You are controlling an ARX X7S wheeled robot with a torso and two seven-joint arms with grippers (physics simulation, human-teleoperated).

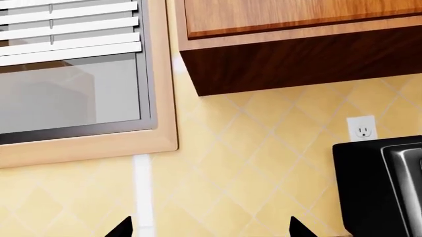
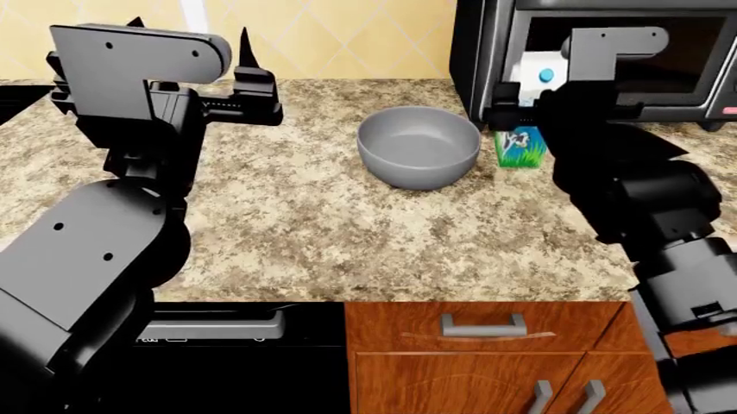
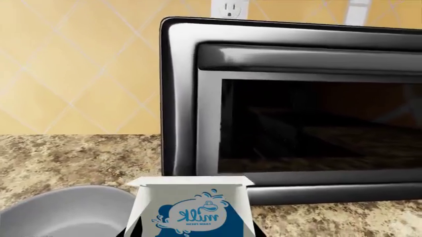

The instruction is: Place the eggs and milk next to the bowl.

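Black robot arms fill the head view's lower corners. At upper right, the right gripper (image 2: pixel 520 110) clasps the white-topped, blue-green milk carton (image 2: pixel 520 147) just beside the round grey bowl (image 2: pixel 418 147). Next likely: release. Left gripper (image 2: pixel 244 82) holds nothing, fingers parted. No eggs visible.

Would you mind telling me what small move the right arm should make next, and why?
Probably lower the milk carton straight down and release: the right gripper seems closed on it just beside the bowl, in front of the toaster oven.
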